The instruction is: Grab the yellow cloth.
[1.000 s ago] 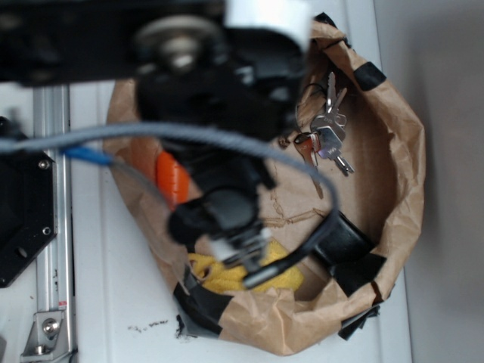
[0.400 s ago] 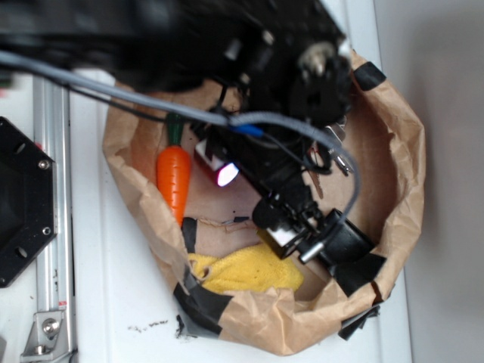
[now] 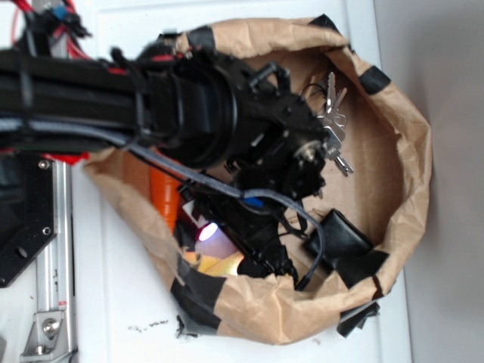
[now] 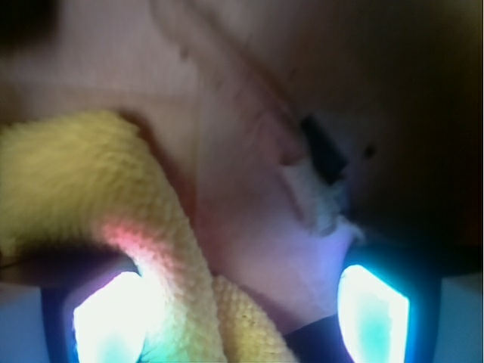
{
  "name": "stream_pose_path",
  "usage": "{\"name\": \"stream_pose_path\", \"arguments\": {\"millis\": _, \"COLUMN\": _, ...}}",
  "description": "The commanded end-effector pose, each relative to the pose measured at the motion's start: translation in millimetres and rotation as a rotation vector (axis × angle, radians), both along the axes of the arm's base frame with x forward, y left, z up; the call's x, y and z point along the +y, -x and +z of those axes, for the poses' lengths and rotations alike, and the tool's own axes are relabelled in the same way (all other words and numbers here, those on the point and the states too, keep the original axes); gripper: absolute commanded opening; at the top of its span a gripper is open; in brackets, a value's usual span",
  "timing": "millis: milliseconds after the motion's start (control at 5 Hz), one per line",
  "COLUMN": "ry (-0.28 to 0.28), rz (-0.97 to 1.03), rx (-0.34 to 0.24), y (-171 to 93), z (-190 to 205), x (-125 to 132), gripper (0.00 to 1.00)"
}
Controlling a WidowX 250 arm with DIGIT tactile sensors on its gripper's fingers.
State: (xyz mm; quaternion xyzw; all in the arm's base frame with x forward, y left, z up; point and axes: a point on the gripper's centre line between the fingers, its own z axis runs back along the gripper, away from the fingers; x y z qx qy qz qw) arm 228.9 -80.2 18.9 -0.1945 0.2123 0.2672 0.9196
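My gripper (image 4: 240, 318) sits wide open, left finger apparently touching the yellow cloth (image 4: 91, 189) inside the paper bag (image 3: 401, 144).

A: What carries everything?
B: A white table (image 3: 113, 302), viewed from above.
A: What lies directly on it?
B: 1 crumpled brown paper bag (image 3: 401, 151) patched with black tape, filling the middle. At 9 o'clock, a metal rail (image 3: 54, 249) beside a black plate (image 3: 23, 219). At 7 o'clock, dark crumbs (image 3: 147, 327).
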Motion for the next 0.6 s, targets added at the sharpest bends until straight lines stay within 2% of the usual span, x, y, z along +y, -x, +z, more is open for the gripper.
{"name": "stream_pose_path", "arguments": {"millis": 0, "ry": 0.024, "rz": -0.065, "rx": 0.051, "y": 34.0, "z": -1.1, "x": -30.7, "gripper": 1.00}}
{"name": "stream_pose_path", "arguments": {"millis": 200, "ry": 0.025, "rz": -0.072, "rx": 0.041, "y": 37.3, "z": -0.5, "x": -35.0, "gripper": 0.00}}
{"name": "stream_pose_path", "arguments": {"millis": 400, "ry": 0.028, "rz": -0.095, "rx": 0.016, "y": 37.8, "z": 0.1, "x": -33.0, "gripper": 0.00}}
